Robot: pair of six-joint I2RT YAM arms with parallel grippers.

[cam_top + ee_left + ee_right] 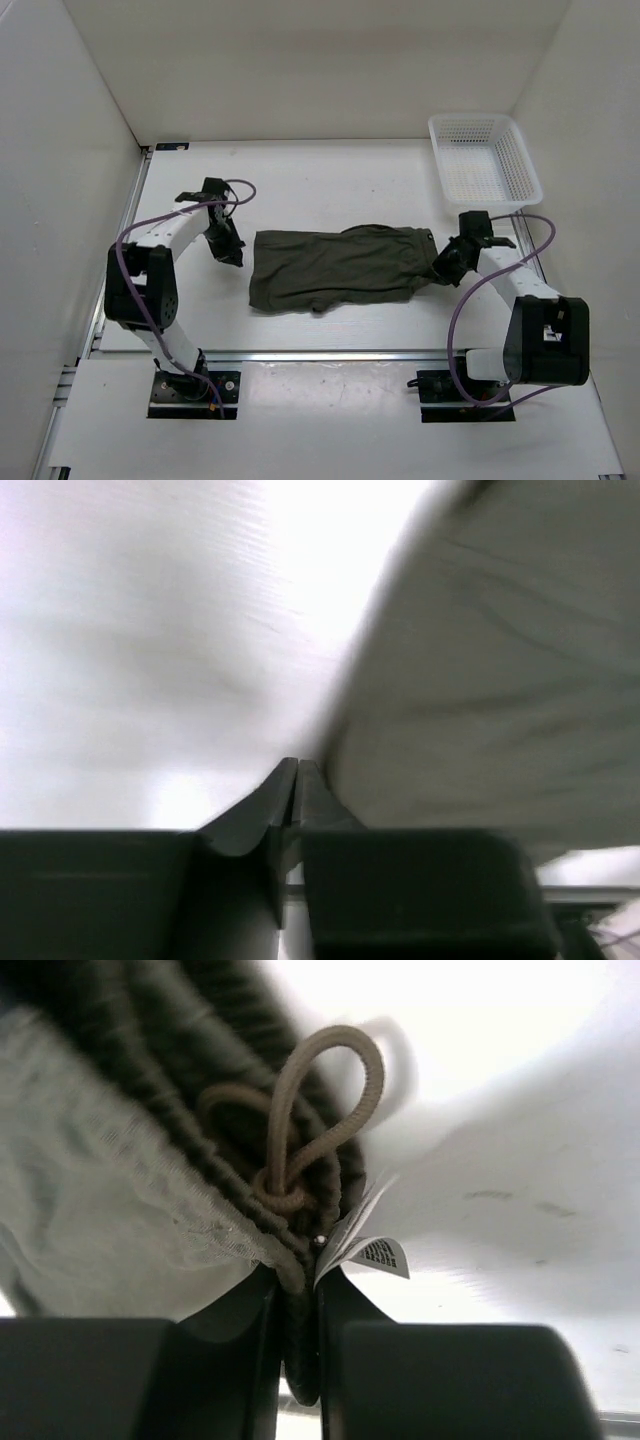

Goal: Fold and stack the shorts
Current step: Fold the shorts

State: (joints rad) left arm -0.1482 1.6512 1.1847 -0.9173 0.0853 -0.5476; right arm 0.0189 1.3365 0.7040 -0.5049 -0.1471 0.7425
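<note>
Top external, white basket (470, 119) far right, right gripper (443, 268) pinching shorts (330, 265) — left gripper (232, 255) pressed together.

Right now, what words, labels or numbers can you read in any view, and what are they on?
White tag on the shorts, right wrist view: dark print, too blurred to read.
Dark sticker at the far left corner of the table, top view: too small to read.
No other text visible.
</note>
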